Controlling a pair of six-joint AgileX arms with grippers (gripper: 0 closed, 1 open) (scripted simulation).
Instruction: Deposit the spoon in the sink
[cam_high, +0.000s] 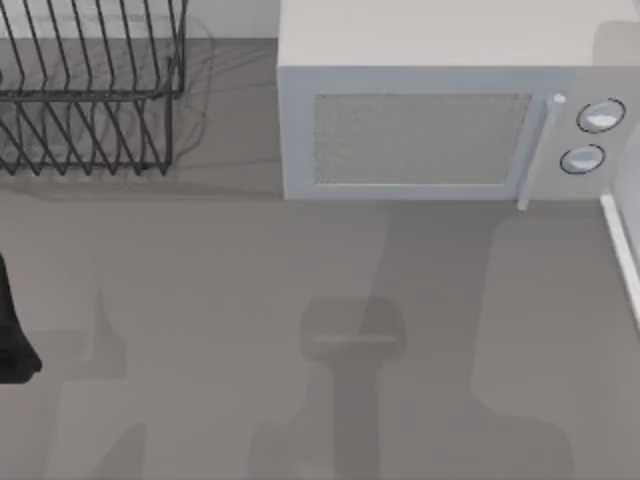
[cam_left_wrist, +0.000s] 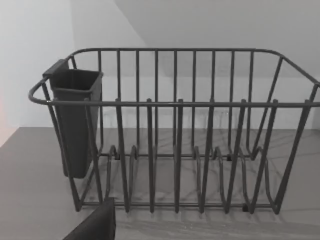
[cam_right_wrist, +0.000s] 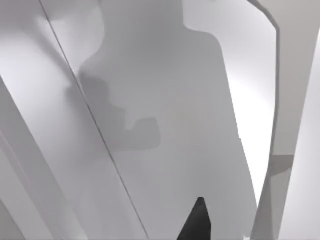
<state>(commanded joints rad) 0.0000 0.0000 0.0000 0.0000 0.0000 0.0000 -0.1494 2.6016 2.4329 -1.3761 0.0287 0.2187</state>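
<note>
Top view: grey table (cam_high: 250, 300) with wire dish rack (cam_high: 90, 90) at far left, microwave (cam_high: 440, 120) at far centre-right, pale rim of what may be the sink (cam_high: 622, 250) at right edge.
Left arm: dark part at left table edge (cam_high: 15, 330), near side of the rack.
Left wrist view: faces the dish rack (cam_left_wrist: 175, 130) with its dark utensil cup (cam_left_wrist: 75, 120); dark tip of the left gripper (cam_left_wrist: 97, 225) low in frame.
Left jaw state: cannot tell how far open; nothing seen held.
Right wrist view: pale surfaces crossed by shadow, dark fingertip of the right gripper (cam_right_wrist: 197, 222); opening cannot be told, no load seen.
Spoon: not made out anywhere; possibly in the utensil cup, unconfirmed.
Key relation: direction and long axis of spoon from either gripper cannot be judged; left arm nearer the rack, right likely nearer the pale rim.
</note>
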